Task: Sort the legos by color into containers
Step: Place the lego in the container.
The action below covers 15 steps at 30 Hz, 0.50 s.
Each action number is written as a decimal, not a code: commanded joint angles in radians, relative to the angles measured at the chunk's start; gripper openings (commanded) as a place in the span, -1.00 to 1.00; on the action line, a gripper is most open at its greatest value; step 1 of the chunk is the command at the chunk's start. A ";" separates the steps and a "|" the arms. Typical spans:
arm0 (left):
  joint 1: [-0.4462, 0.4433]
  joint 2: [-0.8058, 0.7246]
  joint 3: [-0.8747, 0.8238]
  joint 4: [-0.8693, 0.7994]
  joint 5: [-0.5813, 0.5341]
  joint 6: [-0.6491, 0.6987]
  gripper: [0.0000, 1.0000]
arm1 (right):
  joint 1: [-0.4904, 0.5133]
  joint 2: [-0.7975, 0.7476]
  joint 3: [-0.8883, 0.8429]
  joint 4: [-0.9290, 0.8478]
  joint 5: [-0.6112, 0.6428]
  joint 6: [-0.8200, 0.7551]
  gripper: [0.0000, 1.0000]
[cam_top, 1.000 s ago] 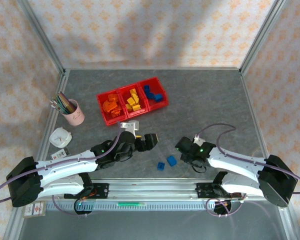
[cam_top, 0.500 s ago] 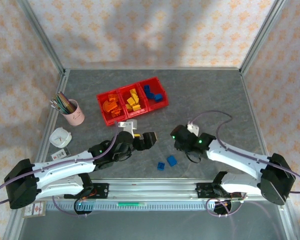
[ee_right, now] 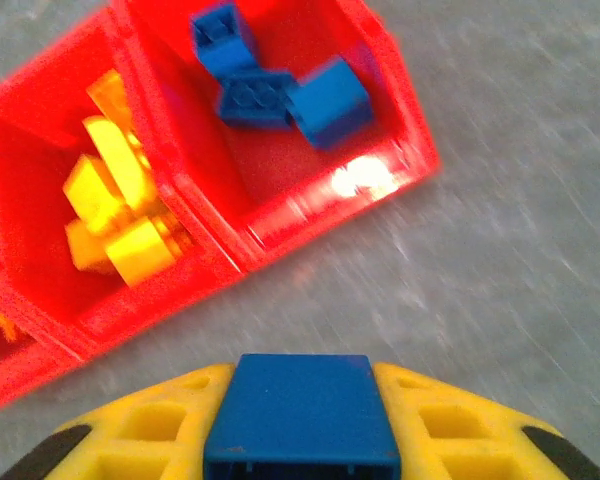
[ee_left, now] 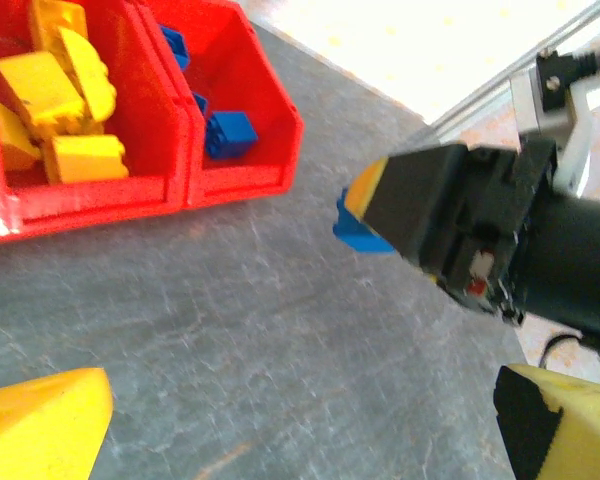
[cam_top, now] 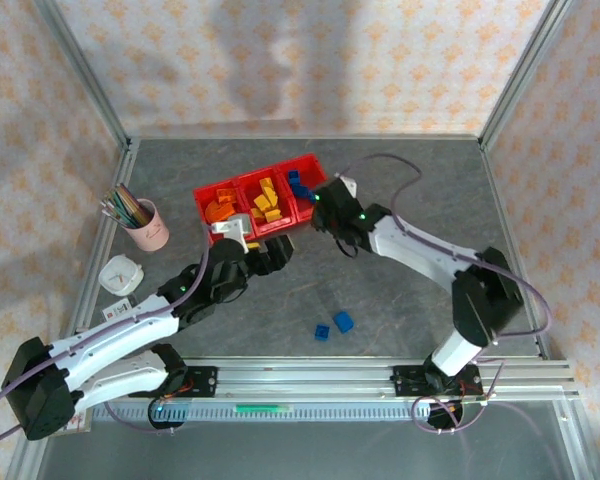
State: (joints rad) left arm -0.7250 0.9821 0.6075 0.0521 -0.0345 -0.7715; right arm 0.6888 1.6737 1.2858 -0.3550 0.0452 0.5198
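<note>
As left end effector [ee_left: 300,430] gapes, right end effector [ee_right: 300,435] grips blue lego [ee_right: 298,400].

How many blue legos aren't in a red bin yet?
3: a bigger blue lego and a smaller blue lego on the table, and a third blue lego in the right gripper. More might be hidden.

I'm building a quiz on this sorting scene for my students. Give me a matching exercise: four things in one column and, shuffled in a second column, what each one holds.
Column one
1. right claw
2. left claw
3. middle red bin
4. pink cup

Column two
A. coloured pencils
B. nothing, it stands open
C. blue lego brick
D. yellow lego bricks

Pairs: 1-C, 2-B, 3-D, 4-A
</note>
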 commanded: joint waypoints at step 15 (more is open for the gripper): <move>0.129 -0.006 0.026 -0.037 0.042 0.064 0.98 | -0.130 0.626 0.728 -0.074 0.039 -0.190 -0.14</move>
State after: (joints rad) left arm -0.6067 0.9821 0.6079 0.0475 -0.0032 -0.7319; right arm 0.5652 2.2627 1.9194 -0.3683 0.0505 0.3733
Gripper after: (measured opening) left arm 0.992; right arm 0.415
